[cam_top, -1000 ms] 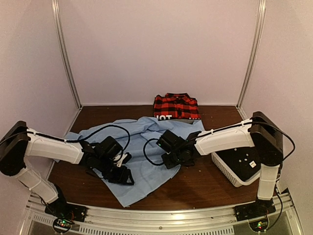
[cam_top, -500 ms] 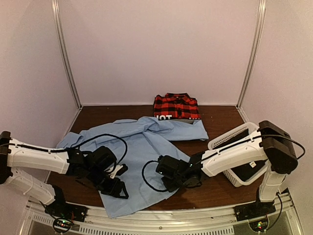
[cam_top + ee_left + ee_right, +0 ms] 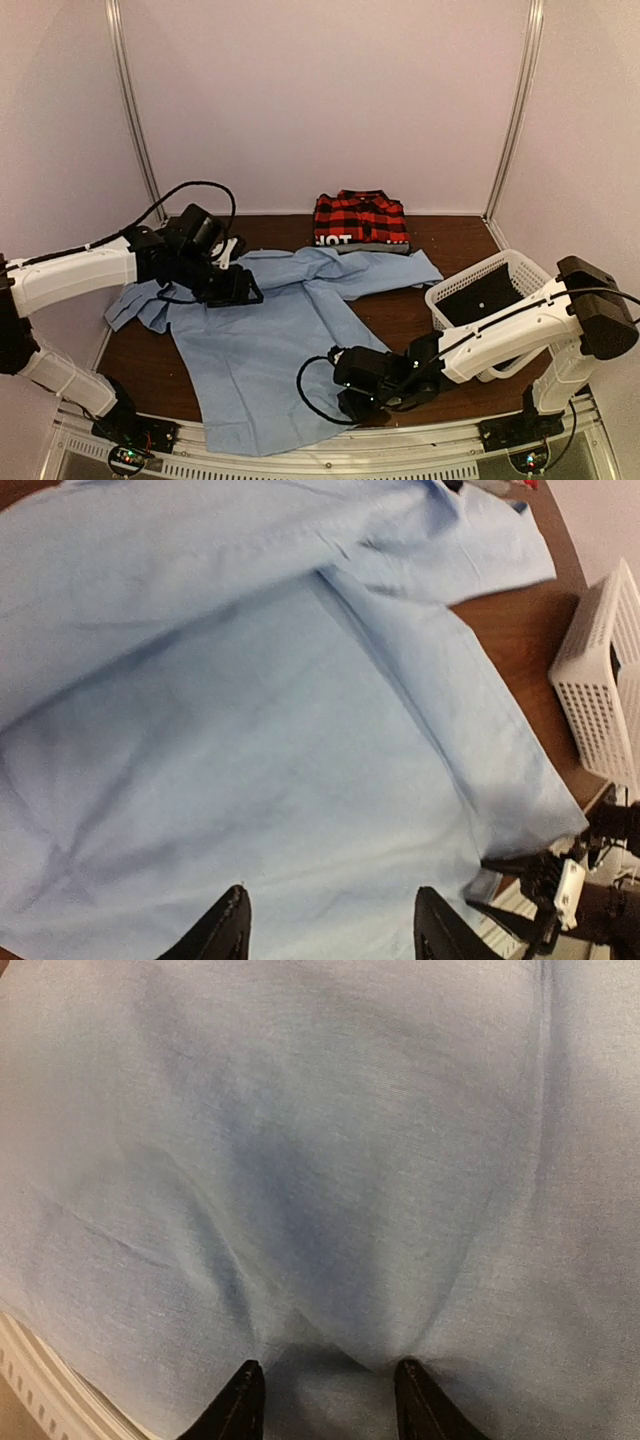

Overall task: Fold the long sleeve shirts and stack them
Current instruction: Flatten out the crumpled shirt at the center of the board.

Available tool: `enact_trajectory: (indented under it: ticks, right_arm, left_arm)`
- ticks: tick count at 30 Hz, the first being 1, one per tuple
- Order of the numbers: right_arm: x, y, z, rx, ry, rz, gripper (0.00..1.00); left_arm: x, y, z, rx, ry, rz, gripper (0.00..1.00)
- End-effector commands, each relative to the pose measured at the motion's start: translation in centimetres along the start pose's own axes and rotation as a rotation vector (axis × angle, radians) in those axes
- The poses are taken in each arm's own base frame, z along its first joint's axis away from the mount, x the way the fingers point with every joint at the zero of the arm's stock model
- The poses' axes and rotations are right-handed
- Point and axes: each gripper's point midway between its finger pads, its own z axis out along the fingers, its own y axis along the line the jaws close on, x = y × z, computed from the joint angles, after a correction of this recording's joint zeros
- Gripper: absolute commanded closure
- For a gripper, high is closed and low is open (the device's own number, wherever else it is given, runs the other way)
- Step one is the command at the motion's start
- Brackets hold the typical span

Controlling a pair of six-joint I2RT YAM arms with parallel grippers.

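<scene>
Top view: the light blue shirt (image 3: 260, 350) lies spread on the table (image 3: 400, 312), with the folded plaid shirt (image 3: 360, 220) just behind it and the white basket (image 3: 480, 275) at right. Left wrist view: the left gripper (image 3: 335, 935) stands apart above the cloth, empty. Right wrist view: the right gripper (image 3: 325, 1400) is part open on puckered blue cloth.

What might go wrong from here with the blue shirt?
The light blue cloth shirt reaches past the front edge of the brown table beside the right gripper; pulling it nearer may drag it off. Its far sleeve lies right beside the folded red-and-black plaid shirt, which could get disturbed.
</scene>
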Motion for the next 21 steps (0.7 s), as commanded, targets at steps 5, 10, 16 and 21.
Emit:
enact_trajectory:
  ticks: [5, 10, 16, 21]
  right_arm:
    - [2.5, 0.0, -0.7, -0.017, 0.076, 0.015, 0.54]
    - [1.3, 0.5, -1.2, -0.018, 0.042, 0.015, 0.54]
    - [0.2, 0.9, -1.3, -0.026, 0.004, 0.038, 0.53]
    - [-0.5, 1.5, -1.5, -0.036, -0.009, 0.041, 0.53]
  left_arm:
    - [-13.8, 5.6, 4.0, -0.124, -0.206, 0.039, 0.44]
    - [-18.4, 6.0, 9.0, -0.054, -0.22, 0.056, 0.45]
    - [-20.3, 5.7, 13.6, 0.03, -0.203, 0.054, 0.46]
    - [-20.0, 7.4, 17.0, 0.071, -0.158, -0.009, 0.45]
